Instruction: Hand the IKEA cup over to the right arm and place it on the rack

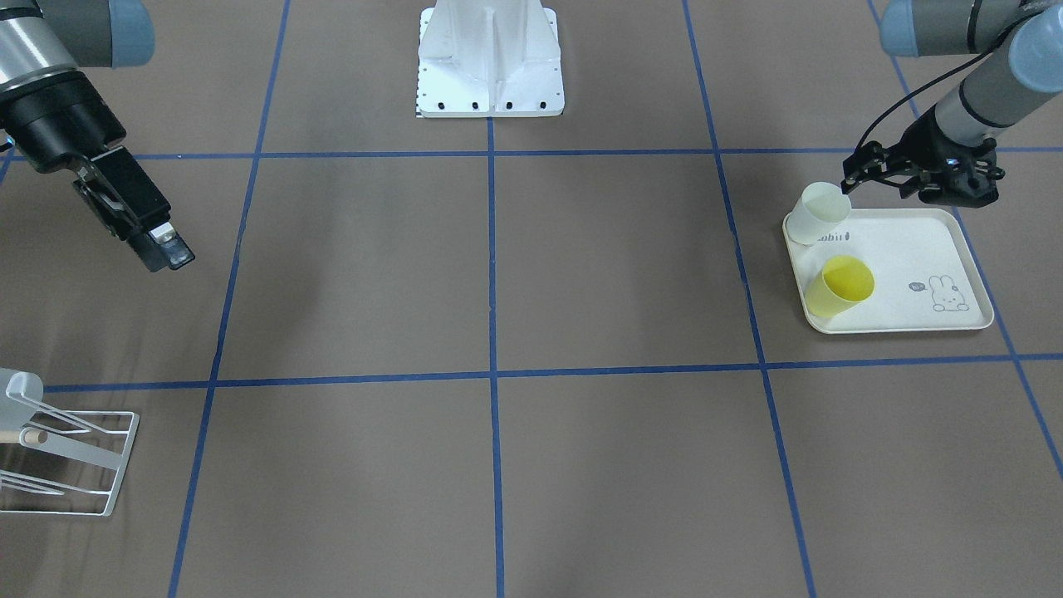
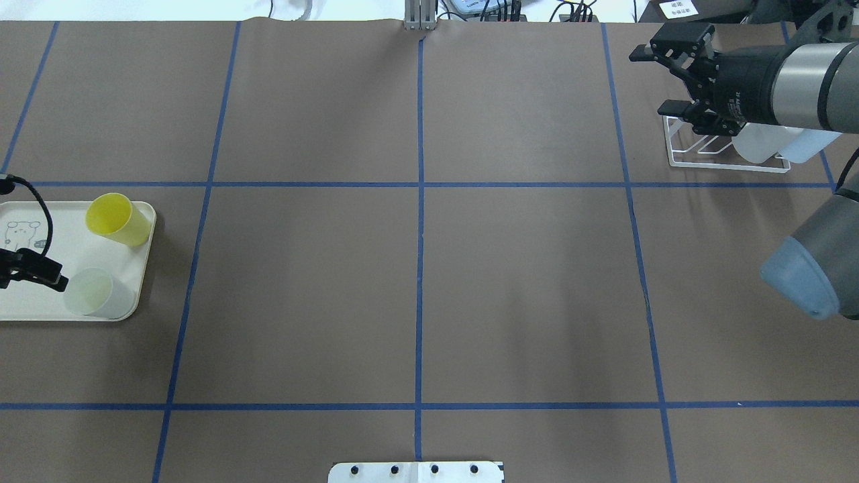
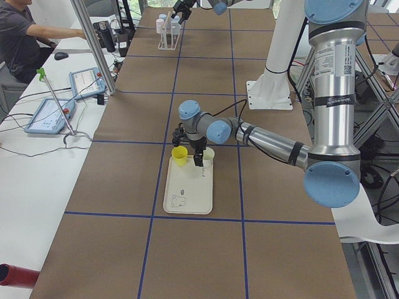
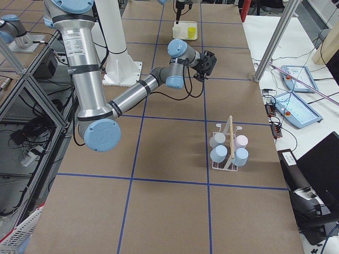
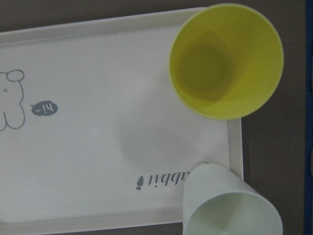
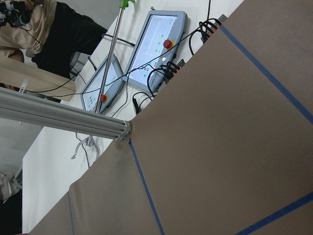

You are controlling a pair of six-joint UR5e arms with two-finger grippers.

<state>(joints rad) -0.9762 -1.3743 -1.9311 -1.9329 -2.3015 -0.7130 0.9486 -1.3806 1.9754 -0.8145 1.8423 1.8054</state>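
Brown paper covers the counter (image 1: 581, 266), with blue tape lines across it. A cream tray (image 1: 913, 249) with a rabbit drawing lies at one end. A yellow cup (image 1: 840, 286) and a white cup (image 1: 818, 216) stand on it, open side up, the white one at a corner. The left fingers (image 1: 855, 162) hang just beside the white cup. They look spread wide and hold nothing. The right fingers (image 2: 671, 107) are up in the air, far from the tray, wide apart and holding nothing. The white wire rack (image 4: 228, 153) stands at the other end of the counter. Four pale cups sit on it, two on each side of its wooden stick.
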